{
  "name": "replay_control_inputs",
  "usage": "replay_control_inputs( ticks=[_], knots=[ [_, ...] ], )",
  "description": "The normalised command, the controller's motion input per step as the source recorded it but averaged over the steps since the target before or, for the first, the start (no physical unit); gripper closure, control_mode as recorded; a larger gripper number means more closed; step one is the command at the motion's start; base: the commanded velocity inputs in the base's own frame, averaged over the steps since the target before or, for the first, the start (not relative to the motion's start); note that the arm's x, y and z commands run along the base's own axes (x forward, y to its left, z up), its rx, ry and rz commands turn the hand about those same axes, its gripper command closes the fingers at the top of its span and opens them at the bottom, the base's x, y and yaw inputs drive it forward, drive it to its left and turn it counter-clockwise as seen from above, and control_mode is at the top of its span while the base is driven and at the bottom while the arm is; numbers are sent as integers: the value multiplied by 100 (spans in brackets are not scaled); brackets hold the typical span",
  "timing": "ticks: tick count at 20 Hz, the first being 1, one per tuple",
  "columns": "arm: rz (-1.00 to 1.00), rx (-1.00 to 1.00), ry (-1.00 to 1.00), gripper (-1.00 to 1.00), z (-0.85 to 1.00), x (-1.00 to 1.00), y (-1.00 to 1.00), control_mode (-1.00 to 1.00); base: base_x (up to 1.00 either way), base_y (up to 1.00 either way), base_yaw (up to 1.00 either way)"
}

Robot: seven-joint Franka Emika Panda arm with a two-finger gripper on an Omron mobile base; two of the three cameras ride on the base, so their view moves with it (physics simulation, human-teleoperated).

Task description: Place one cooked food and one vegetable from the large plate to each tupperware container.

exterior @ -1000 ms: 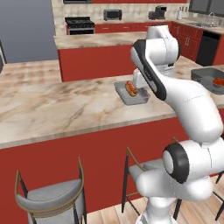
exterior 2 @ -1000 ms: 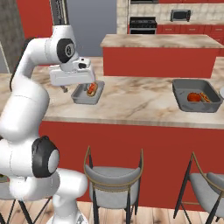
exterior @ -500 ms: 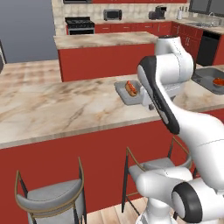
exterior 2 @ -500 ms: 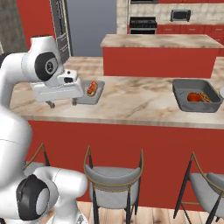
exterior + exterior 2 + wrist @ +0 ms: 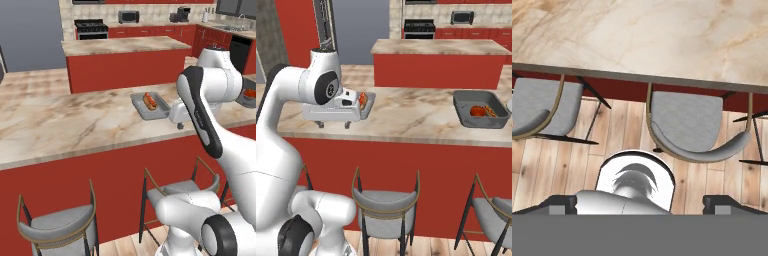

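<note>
Item: beige-veined marble counter (image 5: 416,117) with red front, carrying two tupperware tubs. The paler grey rectangular tub (image 5: 150,105) sits toward the left, holding a sausage-like cooked piece (image 5: 149,100); whether a vegetable lies beside it cannot be told. The dark, deep grey rectangular tub (image 5: 480,108) sits well to the right, holding a red-orange round piece (image 5: 476,111) and an orange stick-like piece (image 5: 490,111). At the far right edge a sliver of white (image 5: 509,105) is probably the large plate's rim. The two-finger gripper (image 5: 333,124) hangs over the near counter edge just left of the paler tub, jaws wide apart, holding nothing. Risks, as judgement: the paler tub may lack its vegetable, and the plate lies well away across the counter, so a long swing could clip the dark tub or nudge the paler one; a round vegetable could roll from the pads. Brands, labels, writing: none legible anywhere.
</note>
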Motion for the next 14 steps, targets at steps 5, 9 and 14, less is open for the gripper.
replay_control_inputs(
  ticks=[5, 9, 14],
  knots=[
    [0, 0, 0, -100, 0, 0, 0, -100, 0, 0, 0],
    [0, 0, 0, -100, 0, 0, 0, 100, 15, -47, 14],
    [0, 0, 0, -100, 0, 0, 0, 100, -2, -95, 1]
  ],
)
